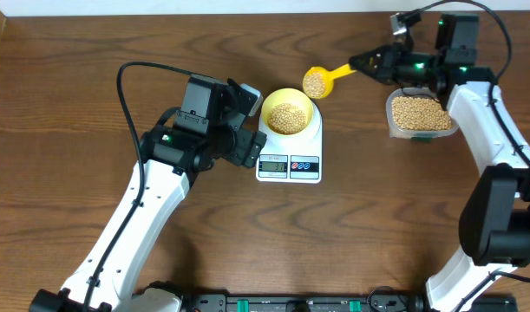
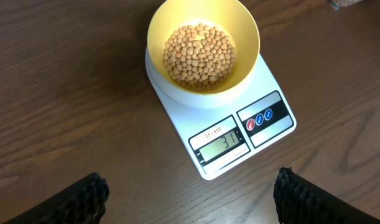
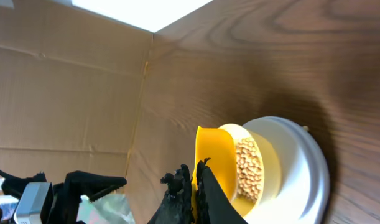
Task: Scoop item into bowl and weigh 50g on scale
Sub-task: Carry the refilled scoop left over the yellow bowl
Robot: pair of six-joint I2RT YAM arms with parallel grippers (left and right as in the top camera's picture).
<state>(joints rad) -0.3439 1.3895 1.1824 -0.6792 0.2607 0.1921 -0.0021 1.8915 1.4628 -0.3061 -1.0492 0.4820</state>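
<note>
Sitting on dark wood-grain desk [image 1: 65, 104], brown cardboard wall [image 3: 65, 93] at left. Holding left hand [image 2: 193, 199] wide apart, clamping right hand [image 1: 362, 63] on yellow scoop [image 1: 317, 82].

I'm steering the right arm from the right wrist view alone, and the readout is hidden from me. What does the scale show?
Observer: The left wrist view shows 31 on the grey display of the white rectangular digital scale.
Operator: Is my scoop loaded?
Observer: Yes. Overhead, the yellow long-handled plastic scoop holds small round tan beans, by the far-right rim of the small round pale yellow bowl.
Operator: And the left arm?
Observer: Its fingers are open and empty, left of the scale, apart from the bowl.
</note>
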